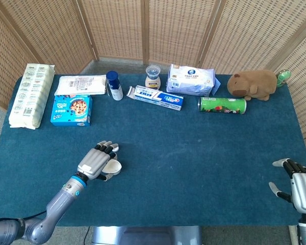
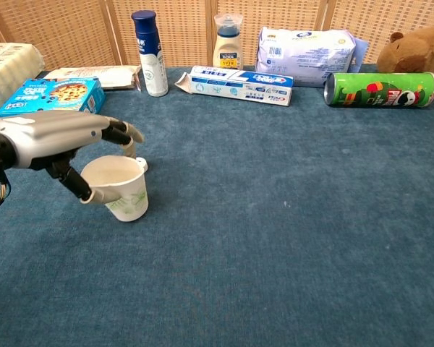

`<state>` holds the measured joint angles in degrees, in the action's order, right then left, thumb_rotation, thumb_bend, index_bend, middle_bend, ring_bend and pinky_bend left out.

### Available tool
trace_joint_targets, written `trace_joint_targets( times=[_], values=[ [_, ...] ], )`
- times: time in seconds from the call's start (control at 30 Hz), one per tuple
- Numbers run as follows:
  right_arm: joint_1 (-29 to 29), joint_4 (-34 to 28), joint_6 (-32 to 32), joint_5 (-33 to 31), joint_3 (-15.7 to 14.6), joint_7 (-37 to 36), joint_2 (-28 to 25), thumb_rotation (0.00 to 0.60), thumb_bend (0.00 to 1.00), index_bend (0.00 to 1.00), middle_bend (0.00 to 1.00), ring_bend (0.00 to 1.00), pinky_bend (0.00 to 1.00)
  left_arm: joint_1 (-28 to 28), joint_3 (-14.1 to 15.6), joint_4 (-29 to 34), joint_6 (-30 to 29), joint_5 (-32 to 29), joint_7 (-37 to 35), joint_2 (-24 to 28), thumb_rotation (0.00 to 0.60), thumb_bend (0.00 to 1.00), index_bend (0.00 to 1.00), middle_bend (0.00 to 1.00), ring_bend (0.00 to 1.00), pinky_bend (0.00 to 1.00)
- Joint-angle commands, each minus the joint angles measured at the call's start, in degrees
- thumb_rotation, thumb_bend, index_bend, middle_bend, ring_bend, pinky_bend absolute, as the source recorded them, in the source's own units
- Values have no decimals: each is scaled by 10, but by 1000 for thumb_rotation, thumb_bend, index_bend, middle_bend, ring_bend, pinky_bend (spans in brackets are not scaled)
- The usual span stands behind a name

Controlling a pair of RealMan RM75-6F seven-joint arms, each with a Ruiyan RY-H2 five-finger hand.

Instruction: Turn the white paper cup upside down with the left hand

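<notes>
The white paper cup [image 2: 121,189], printed with a green leaf pattern, is at the near left of the blue table, mouth up and leaning slightly. My left hand [image 2: 54,137] grips it: the thumb [image 2: 94,194] presses on its near side and the fingers [image 2: 121,133] arch over the far rim. In the head view the cup [image 1: 113,167] pokes out to the right of the left hand [image 1: 97,162]. My right hand [image 1: 298,182] hovers at the table's near right corner, fingers spread and holding nothing.
A small white cap [image 2: 140,165] lies just behind the cup. Along the back stand a blue cookie box [image 1: 71,109], a blue bottle [image 1: 113,84], a toothpaste box [image 1: 158,97], a tissue pack [image 1: 191,79], a green can [image 1: 222,104] and a plush animal [image 1: 255,83].
</notes>
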<state>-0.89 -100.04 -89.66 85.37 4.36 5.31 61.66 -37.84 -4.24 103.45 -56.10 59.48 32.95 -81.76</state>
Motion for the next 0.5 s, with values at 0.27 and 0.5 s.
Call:
trace_joint_targets(
  times=[0.27, 0.5],
  values=[
    [-5, 14, 8, -1, 2, -7, 15, 600, 249, 372, 363, 411, 431, 1, -70, 7, 86, -60, -228, 30, 371, 284, 380, 116, 0, 39],
    [-4, 19, 7, -2, 3, -16, 19, 600, 248, 373, 363, 413, 433, -4, -118, -28, 207, -79, -405, 50, 365, 266, 380, 116, 0, 8]
  ],
)
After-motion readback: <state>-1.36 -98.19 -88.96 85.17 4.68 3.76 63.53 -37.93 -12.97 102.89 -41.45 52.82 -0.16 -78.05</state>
